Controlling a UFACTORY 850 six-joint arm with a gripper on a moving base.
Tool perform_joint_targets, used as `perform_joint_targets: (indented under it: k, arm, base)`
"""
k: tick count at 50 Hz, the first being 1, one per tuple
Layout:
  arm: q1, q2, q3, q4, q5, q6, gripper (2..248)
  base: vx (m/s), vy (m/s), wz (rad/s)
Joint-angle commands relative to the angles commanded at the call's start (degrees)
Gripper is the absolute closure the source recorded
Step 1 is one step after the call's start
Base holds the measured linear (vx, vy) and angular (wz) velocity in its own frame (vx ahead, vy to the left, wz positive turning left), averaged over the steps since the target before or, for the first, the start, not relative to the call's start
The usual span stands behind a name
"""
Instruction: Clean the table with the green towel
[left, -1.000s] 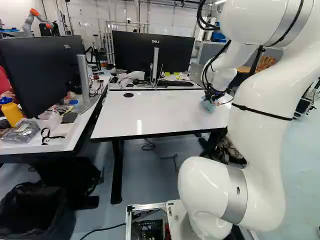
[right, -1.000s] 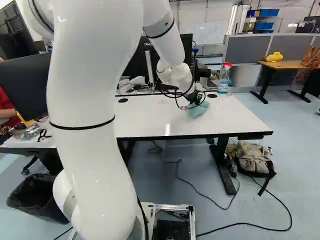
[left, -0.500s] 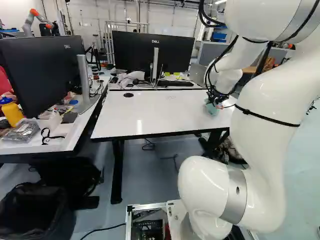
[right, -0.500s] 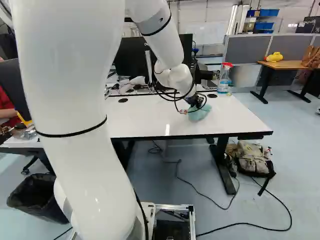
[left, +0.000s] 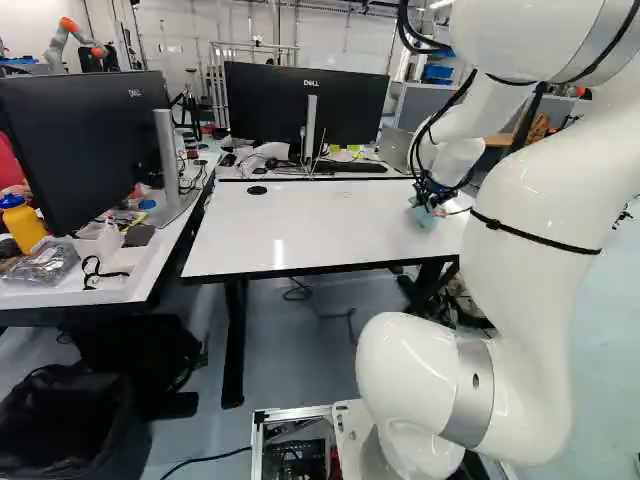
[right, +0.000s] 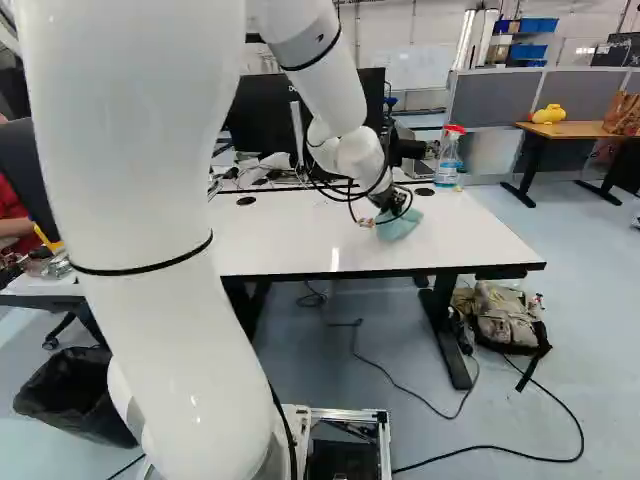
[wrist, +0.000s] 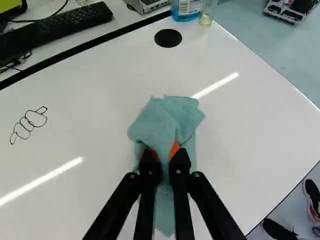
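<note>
In the right base view the gripper (right: 388, 208) is over the right part of the white table (right: 300, 235), with the green towel (right: 399, 225) bunched beneath it. The wrist view shows the gripper (wrist: 164, 155) shut on the towel (wrist: 167, 117), a fold pinched between its orange pads; the cloth spreads ahead of and under the fingers, on or just over the tabletop. A dark scribble (wrist: 28, 124) marks the surface off to one side of the gripper.
A spray bottle (right: 449, 157) stands at the table's back right corner. Behind the table are a keyboard (wrist: 55, 31) and a monitor (left: 306, 103). A cluttered desk (left: 120, 270) adjoins at the left. Another robot (left: 75, 40) stands far back left.
The arm has shifted a little to the right and nearer since a second ago, carrying the towel with it. Over the last half second it has hardly moved. The base has stayed put.
</note>
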Motion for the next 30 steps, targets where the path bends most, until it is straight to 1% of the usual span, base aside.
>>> perform_joint_targets:
  k: [30]
  arm:
    - [5.48,5.45,1.72,0.0,0.0,0.0,211]
  base:
    - [0.0,0.0,0.0]
